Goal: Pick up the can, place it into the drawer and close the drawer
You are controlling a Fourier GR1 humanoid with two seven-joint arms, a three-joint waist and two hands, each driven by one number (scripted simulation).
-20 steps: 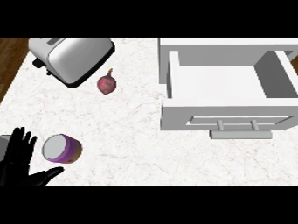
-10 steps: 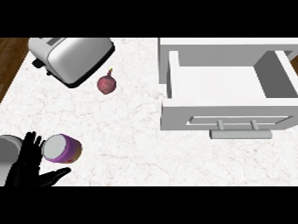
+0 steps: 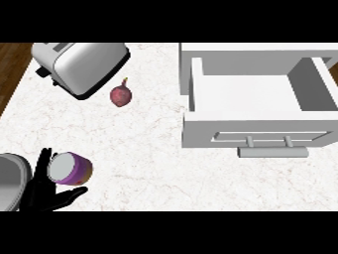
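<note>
The can (image 3: 70, 168), purple with a pale top, lies tilted near the surface's (image 3: 128, 144) near left corner, close to both the left edge and the near edge. The left hand (image 3: 45, 191) stands just beside it on its left, fingers straight and spread, the thumb reaching under the can's near side; whether it touches the can cannot be told, and no fingers curl round it. The right hand does not show. The white drawer (image 3: 259, 104) stands open at the far right, its front panel and handle (image 3: 272, 147) facing the near edge. Between can and drawer runs a broad stretch of bare marble. A small reddish vegetable (image 3: 120, 95) lies toward the far edge, and a toaster (image 3: 80, 64) sits in the far left corner, both well apart from the can.
</note>
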